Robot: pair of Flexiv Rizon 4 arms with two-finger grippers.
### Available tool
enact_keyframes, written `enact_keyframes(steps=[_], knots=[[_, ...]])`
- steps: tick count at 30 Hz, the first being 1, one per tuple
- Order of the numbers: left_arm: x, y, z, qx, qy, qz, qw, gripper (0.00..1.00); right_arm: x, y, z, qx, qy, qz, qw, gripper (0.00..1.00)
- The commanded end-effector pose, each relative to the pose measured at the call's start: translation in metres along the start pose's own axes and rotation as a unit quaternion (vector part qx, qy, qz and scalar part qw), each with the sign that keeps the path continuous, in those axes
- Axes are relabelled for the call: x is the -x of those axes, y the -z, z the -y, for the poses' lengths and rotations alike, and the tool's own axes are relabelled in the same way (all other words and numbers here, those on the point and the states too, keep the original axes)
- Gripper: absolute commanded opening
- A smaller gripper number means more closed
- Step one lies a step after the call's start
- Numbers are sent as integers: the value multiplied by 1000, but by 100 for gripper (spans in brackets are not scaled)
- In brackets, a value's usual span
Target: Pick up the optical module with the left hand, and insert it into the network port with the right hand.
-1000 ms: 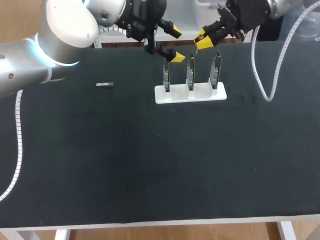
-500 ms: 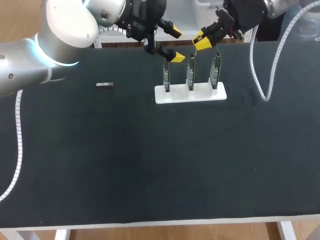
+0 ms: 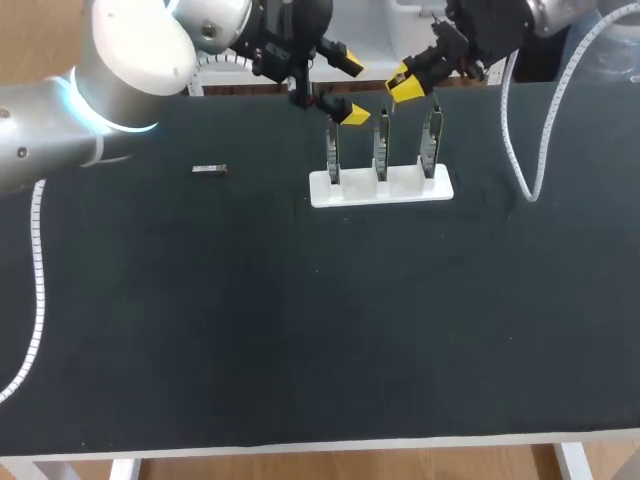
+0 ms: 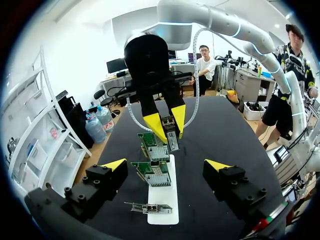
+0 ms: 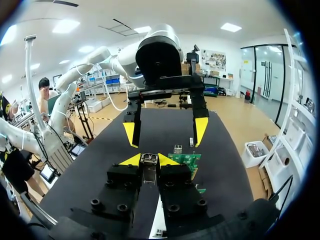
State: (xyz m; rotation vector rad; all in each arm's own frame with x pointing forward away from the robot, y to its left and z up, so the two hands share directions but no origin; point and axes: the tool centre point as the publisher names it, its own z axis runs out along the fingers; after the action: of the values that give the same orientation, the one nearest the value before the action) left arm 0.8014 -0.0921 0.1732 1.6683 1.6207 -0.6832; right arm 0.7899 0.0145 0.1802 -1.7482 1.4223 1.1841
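My right gripper (image 3: 403, 83) hovers just behind the tops of three green network cards (image 3: 381, 150) that stand upright in a white holder (image 3: 400, 190). It is shut on a small metal optical module (image 5: 149, 161), which shows between its yellow tips. In the left wrist view the same module (image 4: 172, 141) hangs over the farthest card (image 4: 152, 145). My left gripper (image 3: 345, 88) is open and empty, above and behind the leftmost card. Its fingers (image 5: 131, 135) face my right gripper across the cards.
A second small module (image 3: 209, 169) lies on the black table (image 3: 320, 320) to the left of the holder. A white cable (image 3: 525, 170) from my right arm trails over the table on the right.
My right gripper has barely moved, with the module in it. The left arm has stayed where it was.
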Motion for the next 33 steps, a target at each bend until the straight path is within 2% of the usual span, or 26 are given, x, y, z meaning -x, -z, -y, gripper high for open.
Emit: enact_keyframes(steps=[1,33], knots=[[1,0,1,1,1,-2,1000,100,0,0,8,9,-3,-1,1000,0],[1,0,1,1,1,-2,1000,100,-5,-1,17,18,-17,-11,1000,0]])
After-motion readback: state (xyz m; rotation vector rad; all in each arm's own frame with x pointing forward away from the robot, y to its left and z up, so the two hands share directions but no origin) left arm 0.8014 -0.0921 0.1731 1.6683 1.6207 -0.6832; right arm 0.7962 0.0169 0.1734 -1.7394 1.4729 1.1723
